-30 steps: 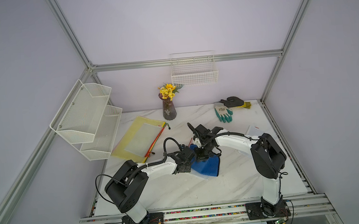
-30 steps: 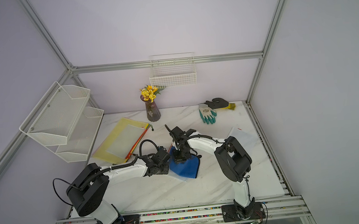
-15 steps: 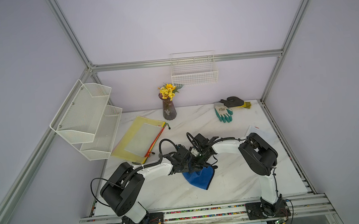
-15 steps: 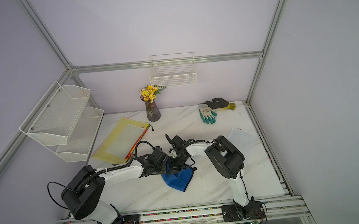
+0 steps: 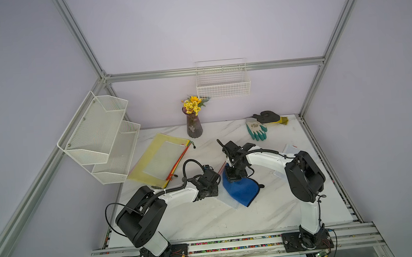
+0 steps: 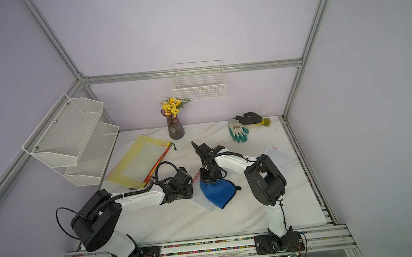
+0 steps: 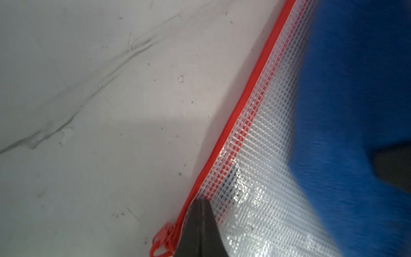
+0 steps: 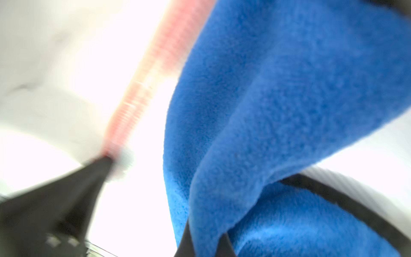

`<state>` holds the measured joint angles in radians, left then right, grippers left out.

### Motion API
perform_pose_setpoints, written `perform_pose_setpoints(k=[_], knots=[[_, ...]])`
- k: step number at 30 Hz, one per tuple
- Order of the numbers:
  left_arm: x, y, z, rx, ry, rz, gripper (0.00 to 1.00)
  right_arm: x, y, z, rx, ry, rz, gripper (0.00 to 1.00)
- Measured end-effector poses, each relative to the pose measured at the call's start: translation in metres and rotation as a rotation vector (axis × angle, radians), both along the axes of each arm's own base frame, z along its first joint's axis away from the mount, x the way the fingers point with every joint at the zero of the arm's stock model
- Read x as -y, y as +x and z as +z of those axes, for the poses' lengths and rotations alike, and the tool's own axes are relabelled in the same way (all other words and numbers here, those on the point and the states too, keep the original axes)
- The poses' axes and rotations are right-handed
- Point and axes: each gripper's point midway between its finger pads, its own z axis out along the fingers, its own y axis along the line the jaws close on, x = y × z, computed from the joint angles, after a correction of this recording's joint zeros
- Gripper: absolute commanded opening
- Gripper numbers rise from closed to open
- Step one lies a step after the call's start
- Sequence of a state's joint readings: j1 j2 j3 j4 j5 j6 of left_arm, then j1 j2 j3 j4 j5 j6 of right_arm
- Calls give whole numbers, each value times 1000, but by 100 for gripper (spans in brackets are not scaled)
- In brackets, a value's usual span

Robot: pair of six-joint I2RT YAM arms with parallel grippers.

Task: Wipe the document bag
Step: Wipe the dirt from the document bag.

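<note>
The document bag [image 5: 227, 200], a clear mesh pouch edged with a red zipper [image 7: 244, 104], is laid flat near the middle of the white marbled table [image 5: 208, 223], between the two arms, and is seen in both top views. Much of it is covered by a blue cloth [image 5: 242, 190], which is spread over the pouch and taken up at its far end by the right gripper [image 5: 232, 177]. In the right wrist view, which is blurred, a fold of the cloth is seen clamped between the jaws. The left gripper [image 7: 200, 205] is set down on the bag's zipper edge, just beside the red zipper pull [image 7: 161, 242], with its jaws brought fully together. Whether any mesh is pinched between them cannot be told. A bare strip of the pouch is left showing between the left gripper and the cloth. A stack of yellow zip folders [image 5: 161, 158] is laid toward the far left of the table, apart from the clear pouch. A ribbed vase [image 5: 194, 128] holding yellow flowers [image 5: 192, 104] is stood upright at the back, just beyond the folders' far corner. A green-and-white glove [image 5: 257, 129] and a black-and-yellow glove [image 5: 269, 117] are laid touching in the far right corner. A wire basket [image 5: 223, 87] is hung on the back wall, and a two-tier mesh shelf [image 5: 98, 136] is fixed at the left side.
</note>
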<state>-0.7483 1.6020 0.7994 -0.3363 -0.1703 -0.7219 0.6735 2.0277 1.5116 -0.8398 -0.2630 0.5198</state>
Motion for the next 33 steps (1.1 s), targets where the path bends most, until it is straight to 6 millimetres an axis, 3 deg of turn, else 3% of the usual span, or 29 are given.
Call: perform_pose_setpoints(k=[3, 5, 7, 10, 12, 15, 17, 18, 23, 25, 27, 31, 33], knots=[[0, 0, 0, 3, -2, -1, 0, -25, 7, -19, -22, 26, 29, 0], [-1, -1, 0, 4, 0, -3, 0, -24, 14, -20, -28, 37, 15, 0], [-1, -1, -1, 4, 1, -7, 0, -10, 28, -21, -13, 34, -25, 0], [-1, -1, -1, 5, 3, -10, 0, 40, 57, -21, 36, -10, -138, 0], [-2, -1, -1, 6, 7, -16, 0, 86, 76, -20, 82, -65, -235, 0], [-2, -2, -1, 7, 12, -27, 0, 126, 87, -17, 108, -137, -292, 0], [-2, -2, -1, 9, 15, -33, 0, 121, 83, -13, 118, -158, -252, 0], [-2, -2, -1, 10, 16, -37, 0, 108, 78, -8, 121, -158, -207, 0], [-4, -2, 0, 4, 34, -55, 0, -4, 60, 34, 194, -12, 21, 0], [-5, -2, 0, -2, 42, -59, 0, -31, 61, 37, 211, 25, 50, 0], [-8, -2, 0, -10, 53, -59, 0, -31, 71, 23, 206, 13, 29, 0], [-20, 0, 1, -30, 73, -45, 0, 17, 81, -15, 139, -91, -48, 0], [-26, 2, 2, -37, 73, -34, 0, 33, 78, -19, 114, -94, -73, 0]])
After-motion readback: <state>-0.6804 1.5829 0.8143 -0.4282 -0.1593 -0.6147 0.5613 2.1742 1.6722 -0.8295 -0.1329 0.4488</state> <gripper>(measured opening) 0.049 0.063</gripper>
